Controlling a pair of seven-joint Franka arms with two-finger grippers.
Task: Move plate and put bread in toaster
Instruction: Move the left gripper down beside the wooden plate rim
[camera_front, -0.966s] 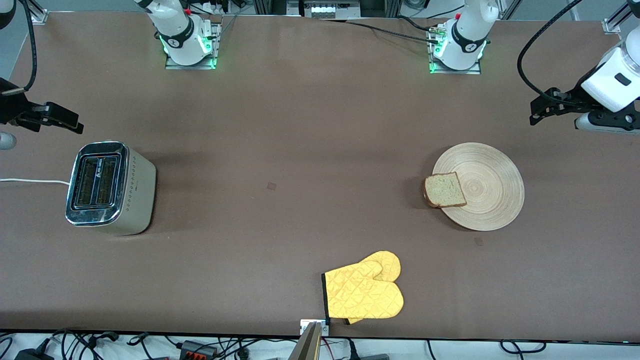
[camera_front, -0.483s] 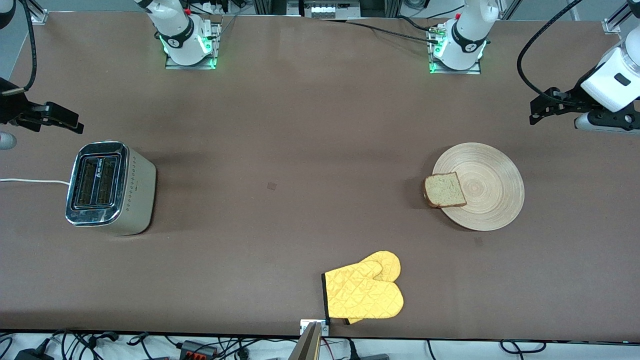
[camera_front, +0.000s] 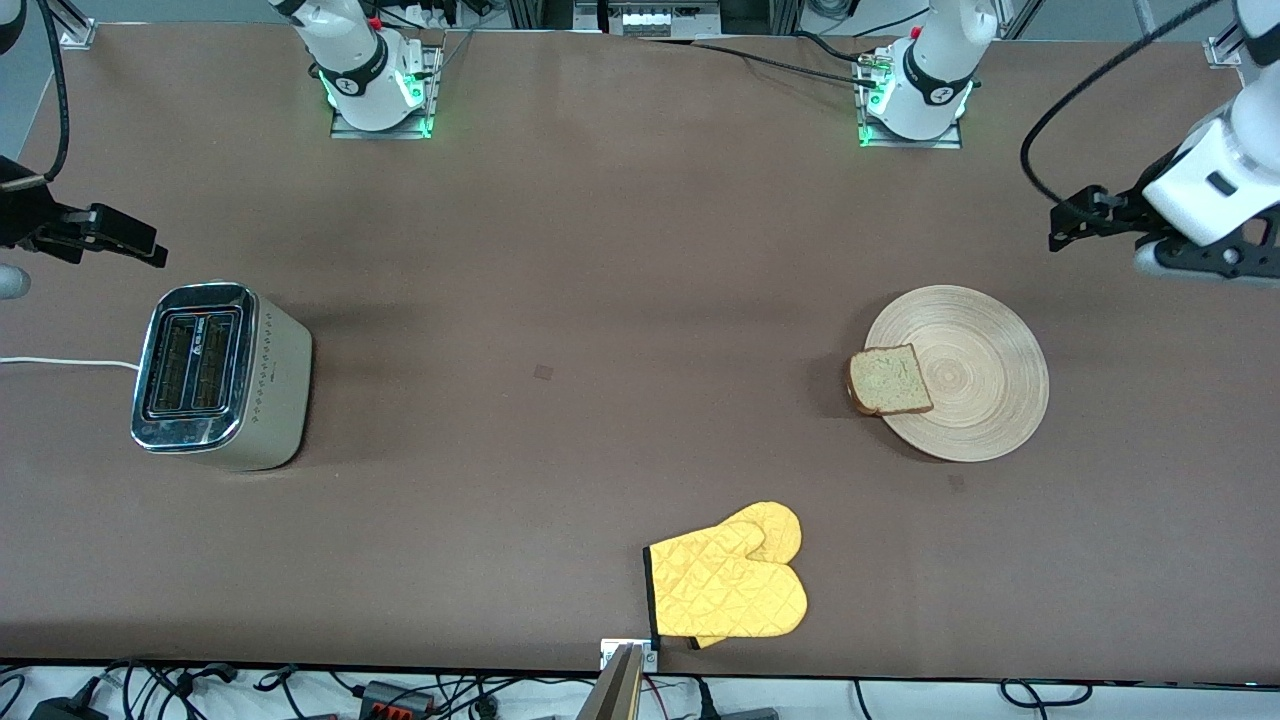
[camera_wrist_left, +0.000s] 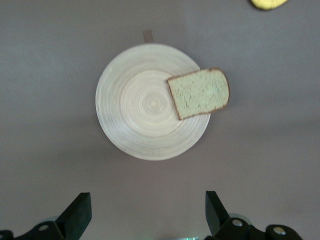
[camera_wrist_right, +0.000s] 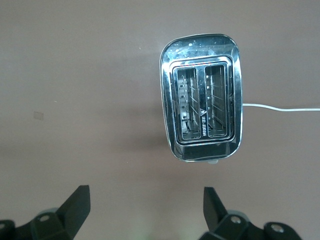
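On the brown bench (camera_front: 600, 300), the round light-wood plate (camera_front: 975, 375) carries a speckled bread slice (camera_front: 889, 380) overhanging its rim; the chrome two-slot toaster (camera_front: 205, 372) stands empty. The left gripper (camera_wrist_left: 145, 215) hangs over bare bench beside the plate, the right gripper (camera_wrist_right: 145, 212) beside the toaster, both with fingers spread.

The long brown matte table (camera_front: 620, 250) carries a boxy chrome-topped beige toaster (camera_front: 218, 375) at the right arm's end, a round light-wood plate (camera_front: 975, 375) toward the left arm's, and yellow quilted oven mitts (camera_front: 728, 585) nearest the front camera
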